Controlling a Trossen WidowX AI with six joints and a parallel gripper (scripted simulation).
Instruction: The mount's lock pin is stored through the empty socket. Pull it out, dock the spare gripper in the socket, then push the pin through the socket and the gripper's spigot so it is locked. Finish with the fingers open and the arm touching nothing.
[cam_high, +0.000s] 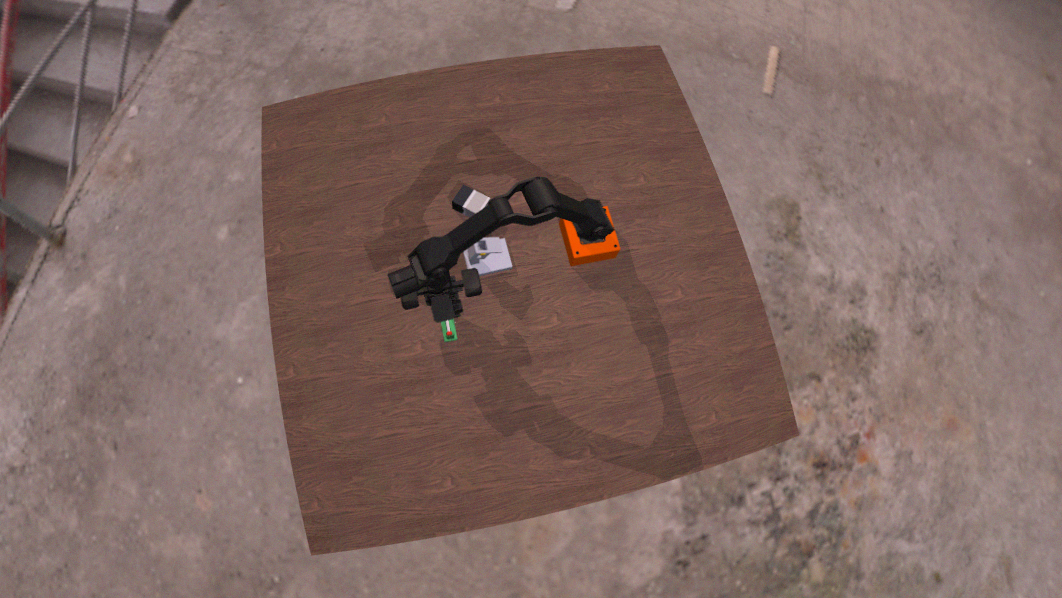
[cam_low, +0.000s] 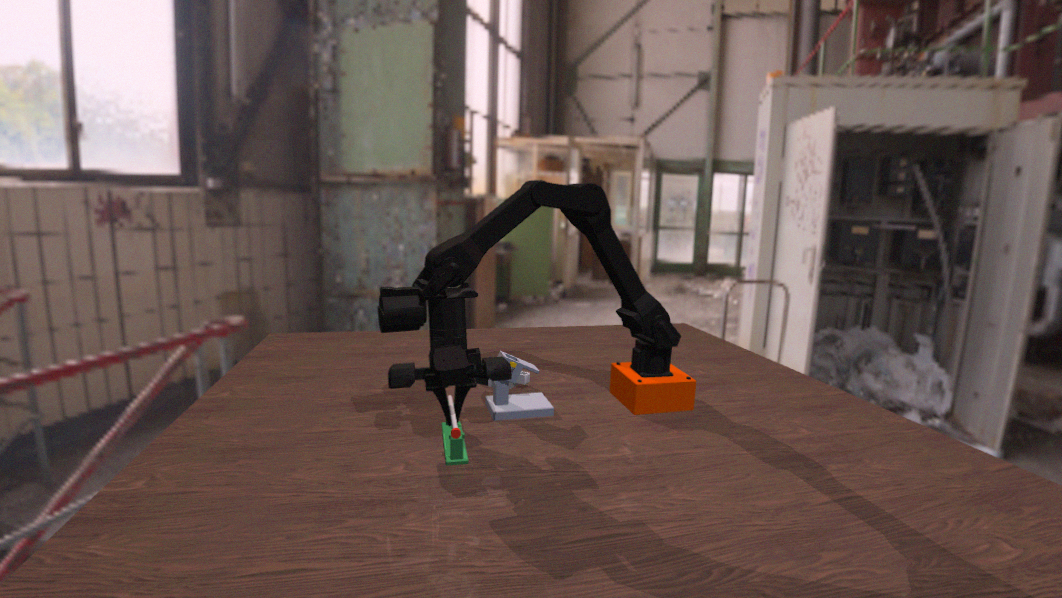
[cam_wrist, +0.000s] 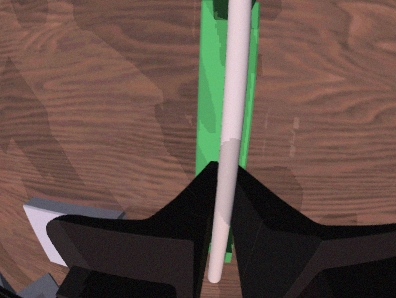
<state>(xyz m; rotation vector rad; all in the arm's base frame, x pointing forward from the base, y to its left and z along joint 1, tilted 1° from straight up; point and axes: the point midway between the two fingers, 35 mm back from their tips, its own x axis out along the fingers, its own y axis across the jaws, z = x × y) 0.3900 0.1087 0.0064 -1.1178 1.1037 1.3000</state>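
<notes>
On the counter (cam_high: 356, 445) (cam_low: 743, 505), the jaws (cam_high: 443, 317) (cam_low: 452, 421) grip the white, red-tipped pin (cam_high: 448, 328) (cam_low: 454, 419) (cam_wrist: 236, 85) just above the green holder (cam_high: 449, 339) (cam_low: 455, 456) (cam_wrist: 209, 80). Parking the pin seems the step in hand; next, probably settle it squarely, then release. Beyond, the grey mount (cam_high: 499, 257) (cam_low: 529, 404) (cam_wrist: 42, 227) awaits the spare gripper (cam_high: 469, 200), apart from it.

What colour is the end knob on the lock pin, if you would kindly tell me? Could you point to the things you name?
Red; it shows best in the exterior view: knob (cam_high: 449, 333) (cam_low: 455, 433).
</notes>
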